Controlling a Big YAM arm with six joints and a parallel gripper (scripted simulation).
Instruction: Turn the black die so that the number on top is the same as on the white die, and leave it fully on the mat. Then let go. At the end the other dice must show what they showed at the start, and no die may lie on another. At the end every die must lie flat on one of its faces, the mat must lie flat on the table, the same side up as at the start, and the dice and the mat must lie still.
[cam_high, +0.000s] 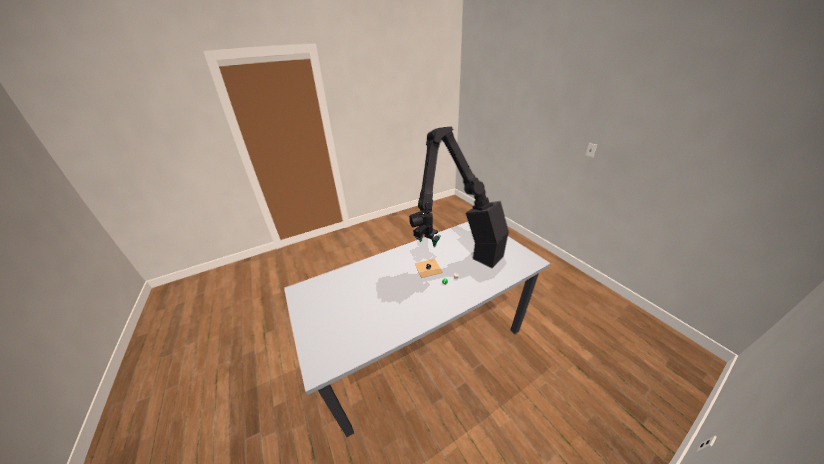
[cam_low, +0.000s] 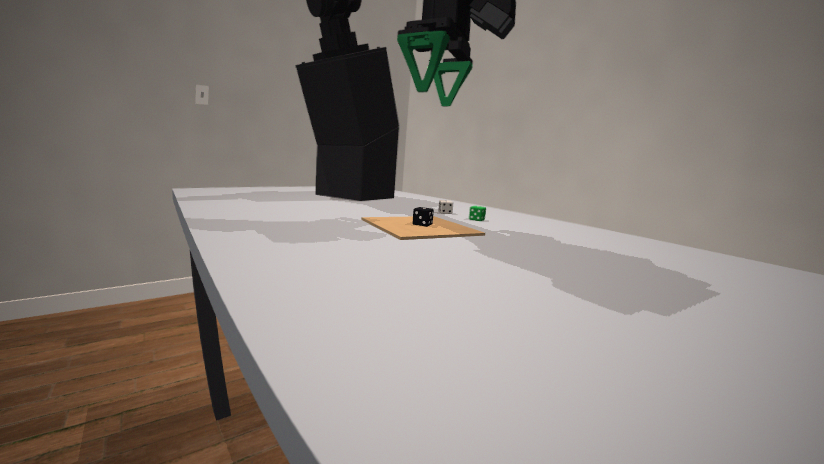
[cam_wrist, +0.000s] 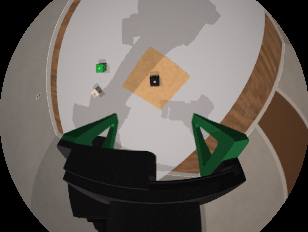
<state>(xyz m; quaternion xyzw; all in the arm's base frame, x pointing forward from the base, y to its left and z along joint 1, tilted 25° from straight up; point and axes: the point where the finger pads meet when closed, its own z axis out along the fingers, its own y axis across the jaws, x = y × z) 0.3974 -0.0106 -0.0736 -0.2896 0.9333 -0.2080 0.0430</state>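
A black die (cam_high: 428, 266) (cam_low: 422, 216) (cam_wrist: 154, 80) lies flat near the middle of the orange-tan mat (cam_high: 423, 272) (cam_low: 401, 232) (cam_wrist: 175, 79). A white die (cam_high: 456, 276) (cam_low: 445, 206) (cam_wrist: 96, 92) and a green die (cam_high: 444, 281) (cam_low: 477, 213) (cam_wrist: 101, 67) lie on the table beside the mat, apart from each other. The top pips are too small to read surely. My gripper (cam_high: 427, 242) (cam_low: 434, 97) (cam_wrist: 154, 117) is wide open and empty, high above the table, with its green fingers pointing down; in the wrist view the black die is ahead of the fingertips.
The white table (cam_high: 357, 322) (cam_low: 461, 345) carries the black arm base (cam_high: 488, 236) (cam_low: 357, 132), on the white die's side of the mat. Shadows of the arm fall on the table and partly across the mat. A wall stands behind the table.
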